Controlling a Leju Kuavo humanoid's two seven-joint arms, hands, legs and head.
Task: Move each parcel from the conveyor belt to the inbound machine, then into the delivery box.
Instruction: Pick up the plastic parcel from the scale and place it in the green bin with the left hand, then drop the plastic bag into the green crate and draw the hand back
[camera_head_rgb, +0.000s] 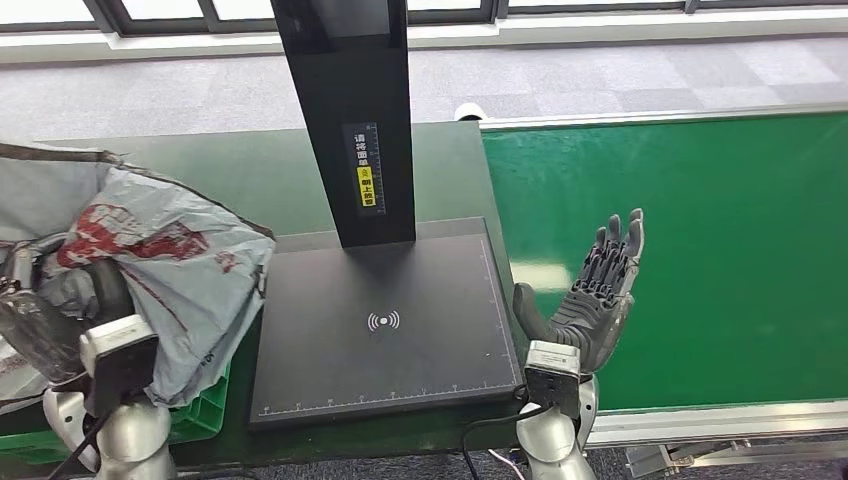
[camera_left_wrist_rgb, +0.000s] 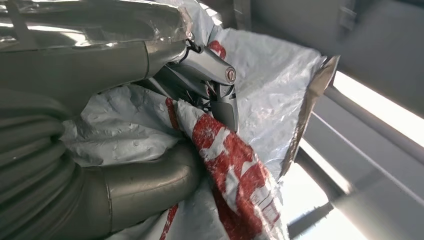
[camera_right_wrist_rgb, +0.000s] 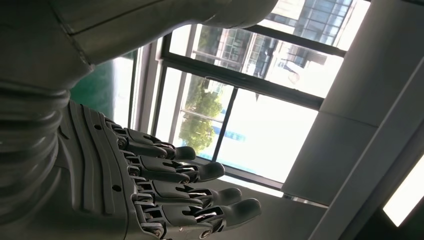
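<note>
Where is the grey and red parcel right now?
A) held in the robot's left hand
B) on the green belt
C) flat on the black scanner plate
A: the left hand grips the parcel beside the scanner plate; the belt is bare.

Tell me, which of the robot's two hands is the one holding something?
The left hand, low on the left in the head view: its fingers grip a grey parcel with red print. The right hand is spread open, empty, over the green belt.
</note>
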